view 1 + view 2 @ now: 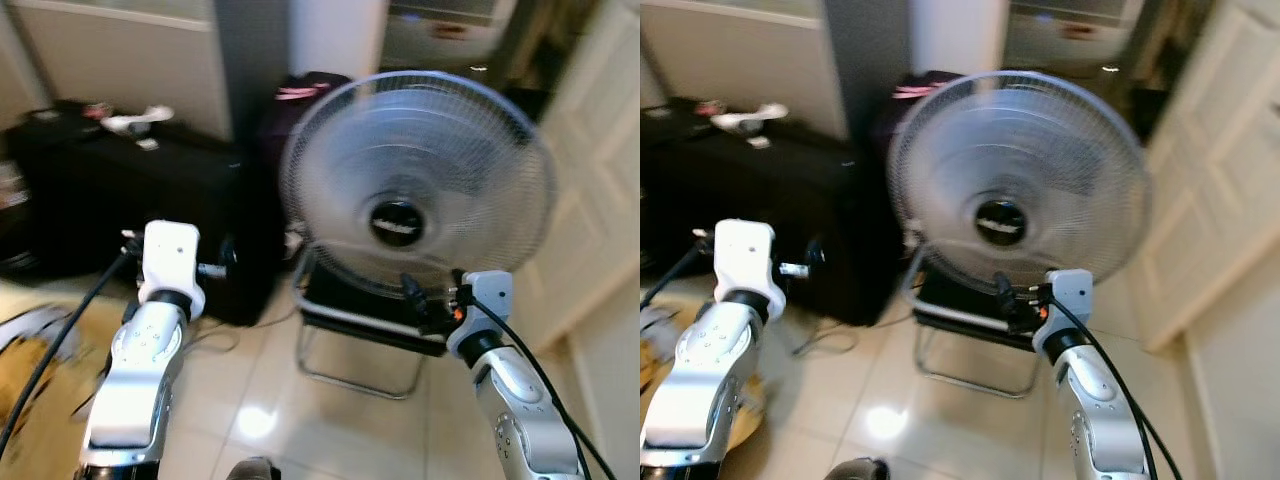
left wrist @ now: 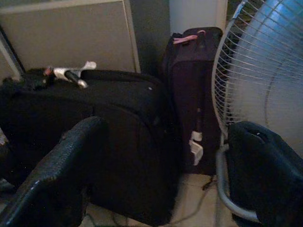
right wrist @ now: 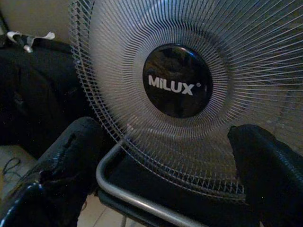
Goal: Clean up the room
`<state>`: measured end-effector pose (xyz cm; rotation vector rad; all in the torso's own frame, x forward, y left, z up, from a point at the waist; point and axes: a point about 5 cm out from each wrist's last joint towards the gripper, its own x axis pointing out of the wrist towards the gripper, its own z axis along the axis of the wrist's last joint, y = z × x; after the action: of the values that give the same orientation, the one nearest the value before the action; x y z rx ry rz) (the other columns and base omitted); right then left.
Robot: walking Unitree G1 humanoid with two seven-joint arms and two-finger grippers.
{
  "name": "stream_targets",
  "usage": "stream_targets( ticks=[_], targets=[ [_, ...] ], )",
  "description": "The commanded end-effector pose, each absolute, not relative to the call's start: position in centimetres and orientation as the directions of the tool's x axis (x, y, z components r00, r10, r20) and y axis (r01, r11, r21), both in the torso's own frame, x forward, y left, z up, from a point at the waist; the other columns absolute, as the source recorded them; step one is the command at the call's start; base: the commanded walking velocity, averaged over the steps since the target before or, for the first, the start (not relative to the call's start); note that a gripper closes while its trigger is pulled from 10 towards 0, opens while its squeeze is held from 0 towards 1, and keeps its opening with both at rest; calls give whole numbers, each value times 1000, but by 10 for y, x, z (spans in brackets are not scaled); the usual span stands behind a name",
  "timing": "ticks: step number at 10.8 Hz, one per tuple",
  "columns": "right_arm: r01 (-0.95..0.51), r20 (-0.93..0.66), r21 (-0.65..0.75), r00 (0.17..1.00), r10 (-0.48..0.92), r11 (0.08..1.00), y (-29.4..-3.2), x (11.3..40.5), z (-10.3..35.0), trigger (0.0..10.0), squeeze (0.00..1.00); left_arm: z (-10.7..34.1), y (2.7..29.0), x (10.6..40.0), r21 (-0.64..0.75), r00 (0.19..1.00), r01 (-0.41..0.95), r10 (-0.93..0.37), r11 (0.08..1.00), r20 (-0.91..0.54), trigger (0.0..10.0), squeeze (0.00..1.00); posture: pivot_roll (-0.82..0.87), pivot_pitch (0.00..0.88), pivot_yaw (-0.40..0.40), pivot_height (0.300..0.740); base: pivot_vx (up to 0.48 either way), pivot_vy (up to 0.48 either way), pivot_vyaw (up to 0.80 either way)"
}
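Fan: a round white fan with a wire grille and a black centre cap reading MILUX stands straight ahead of the robot, resting on a chair.
Chair: a low chair with a dark seat and a bent metal-tube frame stands on the pale tiled floor, under the lower rim of the fan.
Right gripper: the right gripper is raised just in front of the fan's lower grille, its two black fingers spread wide, one to each side of the centre cap, holding nothing.
Left gripper: the left gripper is raised left of the fan, pointing at the luggage, fingers wide apart and empty.
Big suitcase: a large black suitcase lies against the wall to the left of the fan, with small white things on top.
Upright bag: a dark upright bag with a pink strap stands between the suitcase and the fan.
Door: a cream panelled door is at the right.
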<state>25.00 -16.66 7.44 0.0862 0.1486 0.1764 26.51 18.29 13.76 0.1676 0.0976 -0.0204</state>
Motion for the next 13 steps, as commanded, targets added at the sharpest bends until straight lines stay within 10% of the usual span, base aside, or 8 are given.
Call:
stream_targets(
  ticks=[1, 5, 6, 7, 8, 9, 13],
  targets=[
    [-146, -69, 116, 986, 154, 982, -168, 259, 88, 10000, 1000, 134, 179, 265, 150, 990, 90, -72, 985, -122, 10000, 1000, -126, 0, -12, 740, 0, 0, 800],
    [-198, -24, 104, 979, 201, 975, -158, 268, 99, 10000, 1000, 124, 184, 269, 125, 986, 22, -1, 992, -167, 10000, 1000, -137, 0, -19, 740, 0, 0, 800],
    [-185, -54, 78, 980, 189, 980, -161, 270, 96, 0, 1000, 122, 183, 266, 58, 985, 50, -39, 997, -167, 5412, 1000, -135, 0, -27, 740, 0, 0, 800],
    [-185, -86, 98, 977, 193, 978, -160, 271, 94, 0, 1000, 122, 181, 265, 31, 985, 66, -60, 997, -163, 0, 843, -135, 0, -28, 740, 0, 0, 800],
    [-199, -92, 122, 973, 211, 972, -160, 271, 94, 0, 243, 121, 180, 266, 25, 982, 80, -75, 996, -176, 0, 82, -138, 0, -26, 740, 0, 0, 800],
    [-204, -83, 129, 973, 215, 970, -160, 273, 96, 0, 0, 120, 178, 267, 30, 981, 82, -75, 996, -180, 0, 0, -139, 0, -26, 740, 0, 0, 800],
    [-176, -92, 140, 977, 190, 974, -163, 276, 96, 0, 0, 120, 177, 271, 31, 983, 77, -71, 997, -168, 0, 0, -136, 0, -32, 740, 0, 0, 800]
  ],
)
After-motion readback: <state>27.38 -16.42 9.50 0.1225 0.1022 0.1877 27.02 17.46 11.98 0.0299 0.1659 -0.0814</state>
